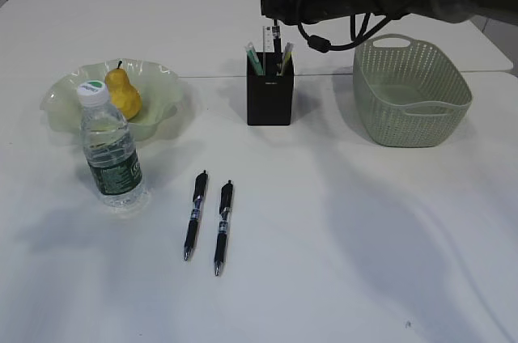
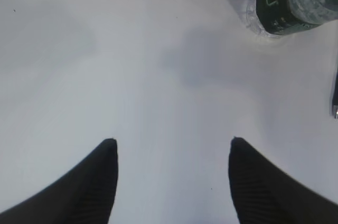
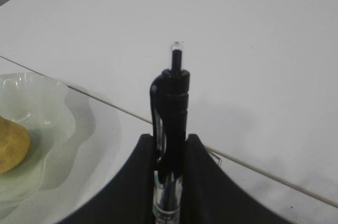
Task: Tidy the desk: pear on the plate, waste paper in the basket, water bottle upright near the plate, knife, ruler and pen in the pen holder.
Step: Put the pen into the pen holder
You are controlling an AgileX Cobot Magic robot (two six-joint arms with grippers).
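A: What is held by the right gripper [image 3: 169, 152]?
B: A pen [image 3: 171, 113] is clamped upright above the pen holder [image 1: 269, 88]. If released off-centre, the rim could be struck.
A: And the left gripper [image 2: 171, 152]?
B: Spread open, nothing gripped; two pens [image 1: 208, 218] are left lying on the table [image 1: 340, 222].

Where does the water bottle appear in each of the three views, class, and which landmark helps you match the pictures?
Exterior view: the water bottle stands upright at left, in front of the plate.
Left wrist view: only its lower part shows, at the top right corner.
Right wrist view: not in it.
Shared landmark: the white table, seen in every view; the plate links the exterior and right wrist views.
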